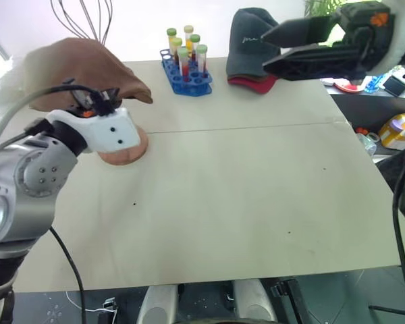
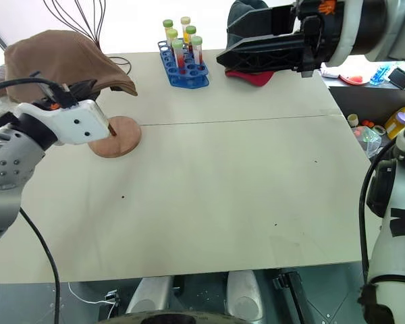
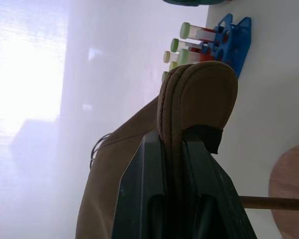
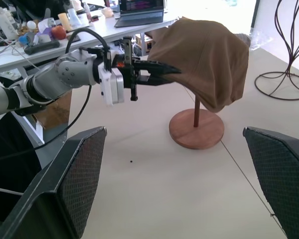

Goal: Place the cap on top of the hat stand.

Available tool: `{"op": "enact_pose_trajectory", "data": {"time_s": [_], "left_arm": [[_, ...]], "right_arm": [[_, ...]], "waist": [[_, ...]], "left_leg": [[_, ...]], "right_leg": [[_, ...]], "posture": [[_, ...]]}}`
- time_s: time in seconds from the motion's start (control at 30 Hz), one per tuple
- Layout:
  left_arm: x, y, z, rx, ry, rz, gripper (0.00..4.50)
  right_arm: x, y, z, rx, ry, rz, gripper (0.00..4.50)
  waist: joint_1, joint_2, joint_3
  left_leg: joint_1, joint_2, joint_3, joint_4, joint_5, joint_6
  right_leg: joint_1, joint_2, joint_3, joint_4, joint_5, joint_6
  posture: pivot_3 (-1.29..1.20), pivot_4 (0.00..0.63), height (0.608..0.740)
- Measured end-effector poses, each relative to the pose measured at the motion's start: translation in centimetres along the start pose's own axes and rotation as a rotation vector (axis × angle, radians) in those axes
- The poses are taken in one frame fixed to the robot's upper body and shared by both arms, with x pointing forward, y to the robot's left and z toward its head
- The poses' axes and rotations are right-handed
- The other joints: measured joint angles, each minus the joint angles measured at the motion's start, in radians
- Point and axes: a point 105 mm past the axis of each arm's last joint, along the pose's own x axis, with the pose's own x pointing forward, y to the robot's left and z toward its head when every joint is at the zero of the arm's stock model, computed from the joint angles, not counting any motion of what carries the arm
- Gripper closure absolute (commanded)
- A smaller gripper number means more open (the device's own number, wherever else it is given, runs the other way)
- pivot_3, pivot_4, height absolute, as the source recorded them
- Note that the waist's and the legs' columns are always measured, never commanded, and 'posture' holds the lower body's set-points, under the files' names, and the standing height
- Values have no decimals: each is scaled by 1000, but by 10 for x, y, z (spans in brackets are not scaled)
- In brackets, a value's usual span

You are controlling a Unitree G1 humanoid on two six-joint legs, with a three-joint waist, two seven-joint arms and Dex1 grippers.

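The brown cap [image 4: 204,59] sits draped over the top of the hat stand [image 4: 196,130], its brim drooping down on the side toward the tube rack. The stand's round wooden base rests on the worktop [image 1: 243,196] near its far left corner, and the thin rod rises from the base up under the cap; the top disc is hidden by the fabric.

The left gripper [image 4: 165,73] reaches level to the cap from the near side. Its 2 black fingers [image 3: 139,199] are pressed together on the cap's stitched edge, with the folded rim caught between them, as the left wrist view shows.

The right gripper [image 1: 273,48] hangs above the far right part of the worktop, pointing to the left toward the cap and well apart from it. Its 2 fingers [image 4: 74,174] are spread wide with nothing between them.

Behind the stand's base and to its right, a blue rack [image 1: 186,79] holds several tubes with green and yellow tops. Further right at the back edge, a dark grey cap [image 1: 251,40] lies on top of a red cap [image 2: 256,78]. A thin wire stand [image 2: 77,17] rises behind the brown cap.
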Motion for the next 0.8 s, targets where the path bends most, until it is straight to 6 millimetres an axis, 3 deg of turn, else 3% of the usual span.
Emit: {"op": "enact_pose_trajectory", "data": {"time_s": [0.1,0.3,0.57,0.8], "left_arm": [[-8,20,-8,12,-22,95,4476],[-29,43,-22,21,-154,178,4476],[-43,34,-17,-4,-374,88,4476],[-56,44,-29,6,-441,60,4476]], "right_arm": [[1,-1,-3,-1,7,6,0],[3,-6,-8,6,12,4,0],[6,-9,-11,11,16,9,0],[5,-9,-12,10,23,7,0]], "waist": [[0,0,0],[1,0,0],[0,0,0],[-3,0,0]], "left_leg": [[0,1,0,0,0,0],[0,6,2,3,0,0],[-1,13,8,10,-2,0],[-1,16,11,9,-2,0]], "right_leg": [[0,0,0,0,0,0],[0,2,0,0,2,-2],[0,0,1,-3,7,-9],[-3,1,1,-2,9,-10]], "posture": [[0,150,728],[0,150,728],[0,150,728],[0,150,728]]}}
